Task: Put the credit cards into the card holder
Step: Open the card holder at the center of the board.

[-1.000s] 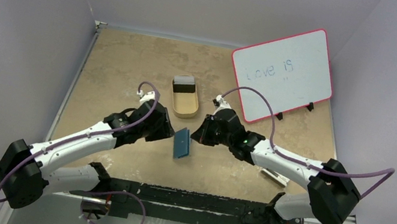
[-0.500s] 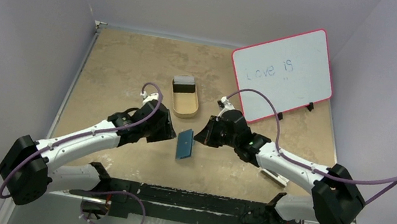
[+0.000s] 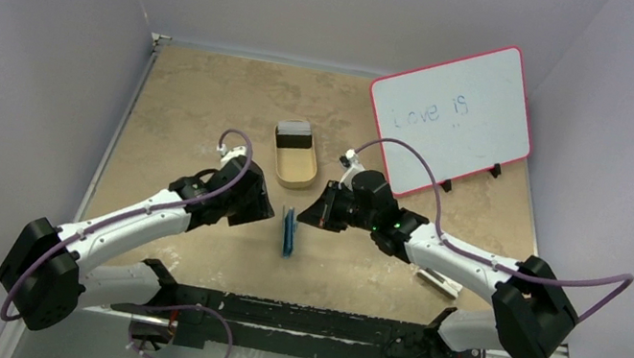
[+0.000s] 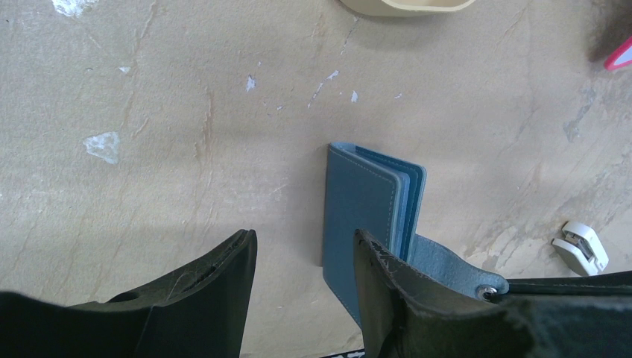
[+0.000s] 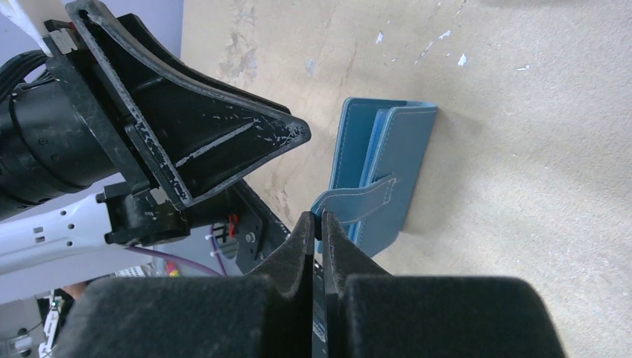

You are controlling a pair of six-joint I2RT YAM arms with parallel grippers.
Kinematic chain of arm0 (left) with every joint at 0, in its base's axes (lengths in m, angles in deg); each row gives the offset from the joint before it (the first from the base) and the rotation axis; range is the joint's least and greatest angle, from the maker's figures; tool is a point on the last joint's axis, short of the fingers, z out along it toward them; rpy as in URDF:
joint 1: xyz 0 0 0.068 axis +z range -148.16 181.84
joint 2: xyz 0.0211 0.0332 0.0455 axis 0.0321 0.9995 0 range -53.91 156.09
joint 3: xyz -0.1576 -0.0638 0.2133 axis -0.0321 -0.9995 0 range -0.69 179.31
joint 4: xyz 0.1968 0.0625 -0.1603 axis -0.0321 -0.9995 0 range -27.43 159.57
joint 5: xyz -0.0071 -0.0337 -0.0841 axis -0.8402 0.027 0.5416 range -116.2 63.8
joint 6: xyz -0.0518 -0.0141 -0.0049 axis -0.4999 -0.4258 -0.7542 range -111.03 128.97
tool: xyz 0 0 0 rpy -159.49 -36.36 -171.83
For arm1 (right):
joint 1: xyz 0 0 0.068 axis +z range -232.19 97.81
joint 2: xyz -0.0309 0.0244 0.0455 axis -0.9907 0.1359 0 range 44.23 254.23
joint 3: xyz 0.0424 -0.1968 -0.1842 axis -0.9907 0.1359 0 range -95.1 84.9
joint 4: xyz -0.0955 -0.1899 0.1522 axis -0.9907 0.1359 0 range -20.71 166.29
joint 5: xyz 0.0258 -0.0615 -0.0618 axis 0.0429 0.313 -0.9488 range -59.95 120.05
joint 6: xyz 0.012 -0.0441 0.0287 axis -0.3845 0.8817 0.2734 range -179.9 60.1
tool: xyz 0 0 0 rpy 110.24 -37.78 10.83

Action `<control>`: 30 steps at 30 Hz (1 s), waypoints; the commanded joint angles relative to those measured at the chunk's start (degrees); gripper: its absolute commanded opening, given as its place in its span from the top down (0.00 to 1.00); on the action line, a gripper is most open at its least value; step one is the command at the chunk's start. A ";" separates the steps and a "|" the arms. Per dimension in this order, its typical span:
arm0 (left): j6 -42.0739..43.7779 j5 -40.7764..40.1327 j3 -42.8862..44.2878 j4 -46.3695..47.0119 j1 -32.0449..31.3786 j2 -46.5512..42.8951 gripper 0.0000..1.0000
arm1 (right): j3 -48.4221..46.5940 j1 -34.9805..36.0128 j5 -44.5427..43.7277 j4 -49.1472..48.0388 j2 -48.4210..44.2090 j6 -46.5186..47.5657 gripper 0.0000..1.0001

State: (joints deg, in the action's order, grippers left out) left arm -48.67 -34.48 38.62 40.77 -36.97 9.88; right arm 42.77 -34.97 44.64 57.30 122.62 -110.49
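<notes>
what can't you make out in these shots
- Card holder slots: both wrist views, its nearly shut covers hide them.
- Cards in the tan tray: top view, too small to count; left wrist view crops the tray.
- White block: top view, right arm partly covers it.

Above the middle of the scuffed tan table (image 3: 189, 109) the right gripper holds a teal wallet (image 3: 289, 232) by its strap, almost folded shut; just behind it sits an oval tray (image 3: 298, 179). A pink-edged whiteboard (image 3: 453, 114) stands propped at the far right; a small white block (image 3: 438, 281) lies near the right front edge.
</notes>
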 commanded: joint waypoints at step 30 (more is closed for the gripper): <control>0.91 1.15 1.03 1.80 0.71 -2.52 0.52 | -0.93 -1.09 5.00 -8.54 -0.02 -4.48 1.00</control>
State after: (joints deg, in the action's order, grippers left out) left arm -48.45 -32.03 38.16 42.04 -36.53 8.98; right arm 43.71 -36.01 47.79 52.84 123.34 -113.96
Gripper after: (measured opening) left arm 0.487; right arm 0.018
